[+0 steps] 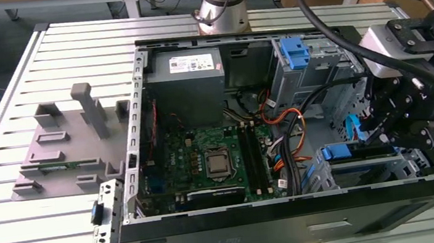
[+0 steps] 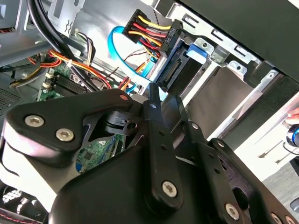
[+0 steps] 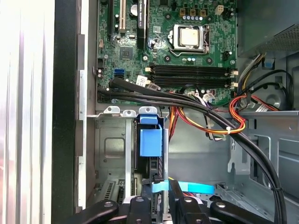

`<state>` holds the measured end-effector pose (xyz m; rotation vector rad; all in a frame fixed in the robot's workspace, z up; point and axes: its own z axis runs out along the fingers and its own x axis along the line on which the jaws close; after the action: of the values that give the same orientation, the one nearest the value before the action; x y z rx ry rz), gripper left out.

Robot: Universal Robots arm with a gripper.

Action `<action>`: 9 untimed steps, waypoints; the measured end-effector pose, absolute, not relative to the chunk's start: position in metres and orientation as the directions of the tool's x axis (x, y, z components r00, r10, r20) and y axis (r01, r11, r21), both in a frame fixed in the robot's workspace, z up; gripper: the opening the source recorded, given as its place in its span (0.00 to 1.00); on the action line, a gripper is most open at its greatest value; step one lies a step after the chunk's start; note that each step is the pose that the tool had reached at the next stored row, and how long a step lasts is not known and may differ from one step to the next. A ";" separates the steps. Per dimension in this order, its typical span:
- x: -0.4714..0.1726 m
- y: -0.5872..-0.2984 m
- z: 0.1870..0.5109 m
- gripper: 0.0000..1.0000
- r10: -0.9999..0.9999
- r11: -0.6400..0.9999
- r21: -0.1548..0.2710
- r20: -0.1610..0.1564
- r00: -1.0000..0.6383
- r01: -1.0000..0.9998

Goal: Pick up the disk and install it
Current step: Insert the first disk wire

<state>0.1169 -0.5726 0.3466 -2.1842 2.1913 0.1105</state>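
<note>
fingers point(image 3: 159, 205) cut off, disk point(image 3: 150, 140) mostly hidden

You have even, bright overhead light in the exterior view, so the slatted metal bench point(image 1: 41, 242) reads pale and almost shadowless, while the inside of the computer case point(image 1: 297, 236) stays darker under its walls and the arm. In the first wrist view the bench surface beside the case point(image 3: 23, 112) is blown out to white glare, yet the motherboard point(image 3: 187, 46) is sharp. In the second wrist view the gripper point(image 2: 159, 140) is close, dark and soft, with overexposed white at one corner.
</note>
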 end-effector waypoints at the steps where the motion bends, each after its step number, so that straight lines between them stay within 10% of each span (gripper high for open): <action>1: 0.117 -0.573 0.349 0.29 -0.997 0.002 0.018 -0.083 -0.004 -1.000; 9: 0.117 -0.573 0.350 0.29 -0.997 0.003 0.018 -0.083 -0.004 -1.000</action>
<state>0.1169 -0.5726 0.3503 -2.1842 2.1913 0.1105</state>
